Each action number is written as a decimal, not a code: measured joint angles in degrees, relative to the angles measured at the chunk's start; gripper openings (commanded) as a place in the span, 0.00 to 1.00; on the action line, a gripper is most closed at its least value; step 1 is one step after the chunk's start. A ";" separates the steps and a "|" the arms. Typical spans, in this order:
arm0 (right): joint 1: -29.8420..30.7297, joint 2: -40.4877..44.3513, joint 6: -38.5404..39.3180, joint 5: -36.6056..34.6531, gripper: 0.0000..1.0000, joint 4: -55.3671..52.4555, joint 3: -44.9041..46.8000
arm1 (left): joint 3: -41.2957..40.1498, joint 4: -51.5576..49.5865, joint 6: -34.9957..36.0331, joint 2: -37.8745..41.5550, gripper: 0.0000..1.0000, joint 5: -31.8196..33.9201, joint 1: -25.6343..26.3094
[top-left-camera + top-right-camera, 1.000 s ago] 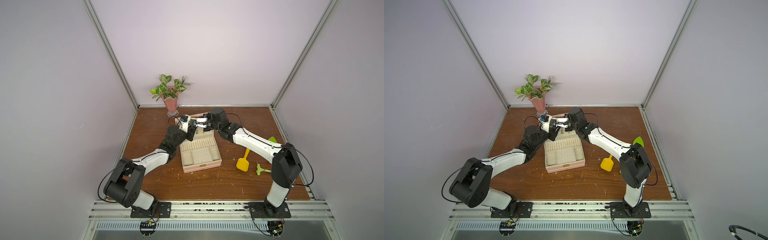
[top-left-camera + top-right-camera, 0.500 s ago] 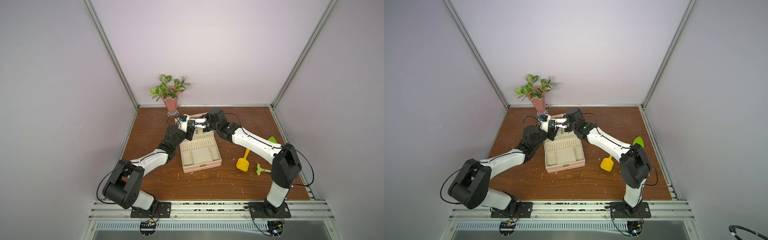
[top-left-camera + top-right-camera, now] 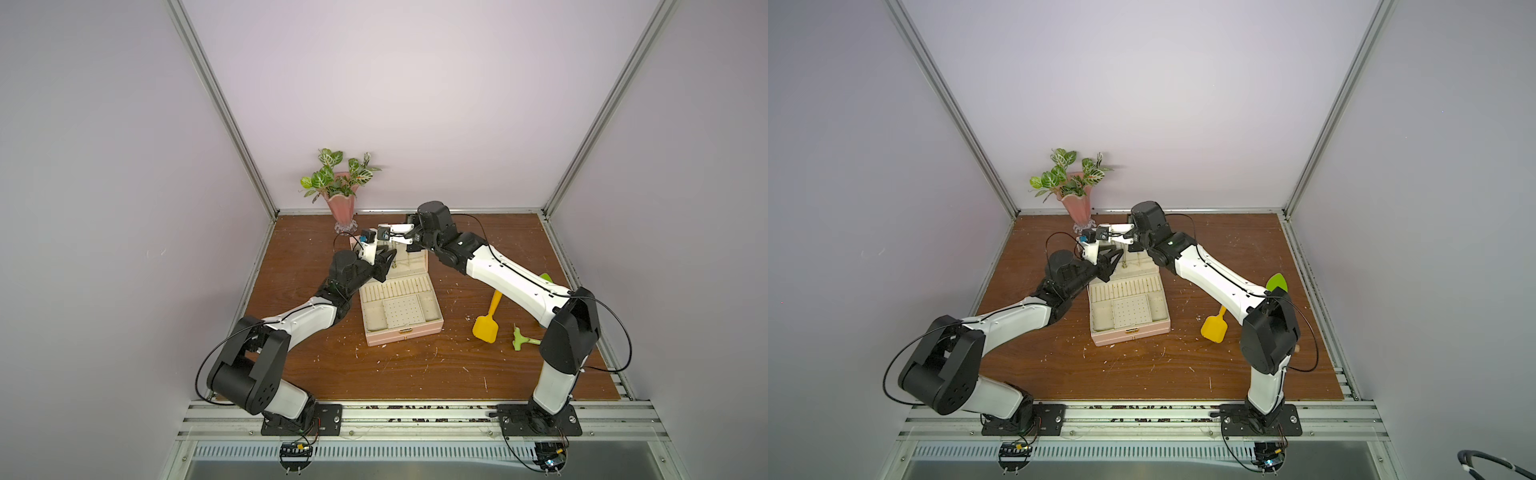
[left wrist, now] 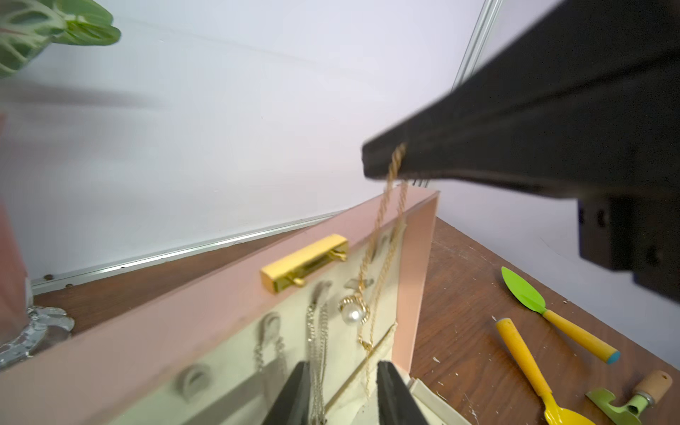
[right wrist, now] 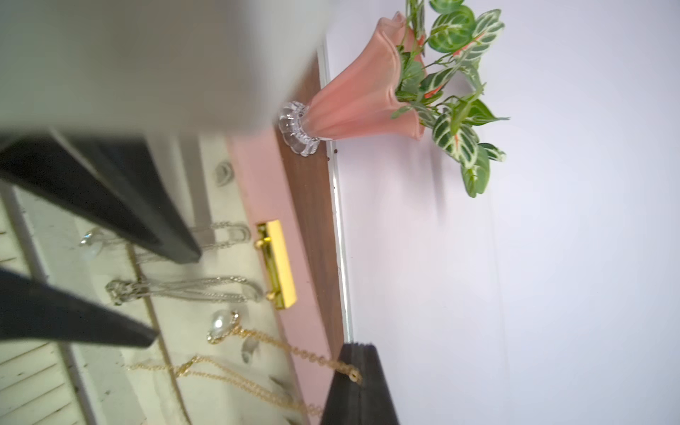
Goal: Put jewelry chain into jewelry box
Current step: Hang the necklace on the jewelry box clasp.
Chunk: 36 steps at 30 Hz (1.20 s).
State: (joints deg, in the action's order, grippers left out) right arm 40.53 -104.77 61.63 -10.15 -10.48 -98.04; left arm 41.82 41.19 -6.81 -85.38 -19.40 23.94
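I am looking at the pale pink rectangular hinged jewelry box (image 3: 386, 337) sitting open in the middle of both top views, its cream-lined lid (image 4: 206, 305) standing upright toward the upper part of the frame. I judge it is standing that way so necklaces can hang from the small grey hooks (image 4: 193, 379) on its lining, where thin silver necklaces (image 4: 316, 331) are dangling. My left gripper (image 4: 340, 395) is hovering close to that lining with its fingers parted a moderate way, gripping nothing I can make out, though I cannot tell whether a pad is brushing a silver strand. My right gripper (image 4: 379, 162) is hanging just above the lid's top edge, fingers pressed together on the very fine pale-gold jewelry chain (image 5: 307, 356), probably lifting it high enough to settle onto a hook. The chain is draping down over the lining, its tiny pale round bead (image 4: 354, 314) resting against the cream fabric.
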 measured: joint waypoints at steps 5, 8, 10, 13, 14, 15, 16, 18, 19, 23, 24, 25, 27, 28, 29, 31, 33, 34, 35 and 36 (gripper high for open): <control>-0.11 -1.86 -1.03 -1.20 0.04 0.81 -1.55 | 1.18 1.01 1.68 -1.03 0.38 -5.62 1.11; -0.33 -1.92 -1.31 -1.27 0.04 0.48 -1.55 | 1.20 1.64 2.01 -1.27 0.37 -6.12 1.14; -0.31 -1.90 -1.57 -1.09 0.03 0.59 -1.55 | 1.20 1.81 1.99 -1.27 0.37 -5.51 1.14; -0.33 -1.88 -1.81 -0.81 0.03 0.59 -1.51 | 1.20 1.75 1.99 -1.25 0.36 -3.48 1.14; -0.33 -1.77 -1.92 -0.72 0.04 0.66 -1.36 | 1.18 1.75 1.99 -1.25 0.36 -2.71 1.14; -0.33 -1.53 -2.10 -0.55 0.04 0.79 -1.03 | 1.16 1.73 1.97 -1.25 0.36 -1.88 1.14; -0.33 -0.98 -2.27 -0.13 0.04 0.76 -0.46 | 1.03 1.66 1.97 -1.11 0.36 -0.81 1.14; -0.33 0.20 -2.75 0.96 0.04 0.83 0.87 | 0.50 1.46 1.99 -0.46 0.36 0.48 1.14; -0.31 0.94 -3.02 1.38 0.04 0.74 1.57 | 0.22 1.38 2.01 0.00 0.36 0.92 1.14; -0.28 4.02 -3.96 3.89 0.04 0.46 4.13 | -0.72 1.40 1.97 2.16 0.36 1.99 1.11; -0.26 4.94 -4.13 4.42 0.04 0.35 4.96 | -0.87 1.53 1.97 2.60 0.36 1.99 1.11; -0.20 5.81 -4.26 5.22 0.04 0.00 5.79 | -1.05 1.81 1.97 3.15 0.36 1.90 1.07; 0.02 6.82 -4.59 5.88 0.03 -0.50 6.93 | -1.46 2.27 1.97 4.04 0.37 1.57 0.81; 0.09 7.04 -4.74 6.38 0.03 -0.50 7.39 | -1.77 2.51 1.95 4.42 0.37 1.36 0.70; 0.20 7.13 -4.94 6.71 0.03 -0.61 7.82 | -2.19 2.71 1.90 4.83 0.37 1.07 0.48; 0.31 7.13 -5.29 6.97 0.03 -0.66 8.87 | -3.10 2.91 1.73 5.49 0.37 0.31 -0.09; 0.33 7.08 -5.53 7.17 0.03 -0.96 9.68 | -3.82 2.91 1.64 5.75 0.37 -0.20 -0.61; 0.33 6.93 -5.60 7.19 0.03 -1.18 9.73 | -4.09 2.89 1.62 5.84 0.37 -0.50 -0.74; 0.33 6.80 -5.68 7.23 0.02 -1.20 9.73 | -4.28 2.86 1.60 5.86 0.36 -0.74 -0.87; 0.33 6.67 -5.73 7.23 0.02 -1.27 9.70 | -4.42 2.84 1.55 5.90 0.36 -0.96 -0.94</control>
State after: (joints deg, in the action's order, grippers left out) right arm 40.86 -98.10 55.90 -2.92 -11.75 -88.33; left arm 37.41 44.03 -5.26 -79.48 -20.36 23.00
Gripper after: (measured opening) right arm 0.047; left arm 0.367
